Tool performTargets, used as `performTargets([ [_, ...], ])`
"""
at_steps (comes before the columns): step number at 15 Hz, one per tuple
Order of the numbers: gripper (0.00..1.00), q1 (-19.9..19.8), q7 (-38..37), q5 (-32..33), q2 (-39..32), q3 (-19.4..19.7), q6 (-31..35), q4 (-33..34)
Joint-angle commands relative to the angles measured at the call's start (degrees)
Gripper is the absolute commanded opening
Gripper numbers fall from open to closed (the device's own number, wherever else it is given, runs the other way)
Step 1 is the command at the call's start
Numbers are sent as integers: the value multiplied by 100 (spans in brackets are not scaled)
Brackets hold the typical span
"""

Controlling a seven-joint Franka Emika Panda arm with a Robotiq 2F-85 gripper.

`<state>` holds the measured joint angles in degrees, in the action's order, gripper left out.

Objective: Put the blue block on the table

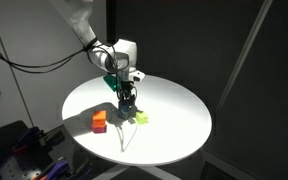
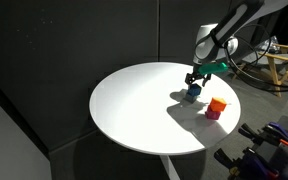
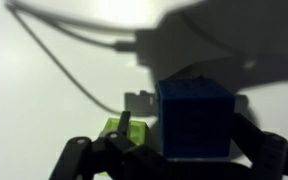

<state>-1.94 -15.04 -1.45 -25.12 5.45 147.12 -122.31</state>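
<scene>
The blue block (image 3: 194,118) is right of centre in the wrist view, sitting between the two dark fingers of my gripper (image 3: 184,128). The jaws stand open: a gap shows between the left finger (image 3: 124,135) and the block, and the right finger is close beside it. In both exterior views the gripper (image 1: 127,97) (image 2: 195,80) points straight down over the white round table (image 1: 174,125) (image 2: 134,110), with the blue block (image 2: 194,91) low at its tips. Whether the block rests on the tabletop I cannot tell. A small yellow-green block (image 3: 112,130) (image 1: 141,118) lies just beside it.
A red-orange cube (image 1: 100,121) (image 2: 217,104) stands near the table's edge, with a pink piece under it in an exterior view. Cables trail from the arm (image 1: 94,40). Dark curtains surround the table, and equipment sits below its edge (image 2: 274,140).
</scene>
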Motion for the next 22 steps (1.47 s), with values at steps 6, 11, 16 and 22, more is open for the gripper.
performTargets([
  [6,100,37,21,-29,-58,47,-17,33],
  [11,100,37,21,-29,-58,47,-17,33],
  [16,100,39,19,-28,-61,47,-17,40],
  [22,72,59,-8,-22,-146,46,-14,117],
])
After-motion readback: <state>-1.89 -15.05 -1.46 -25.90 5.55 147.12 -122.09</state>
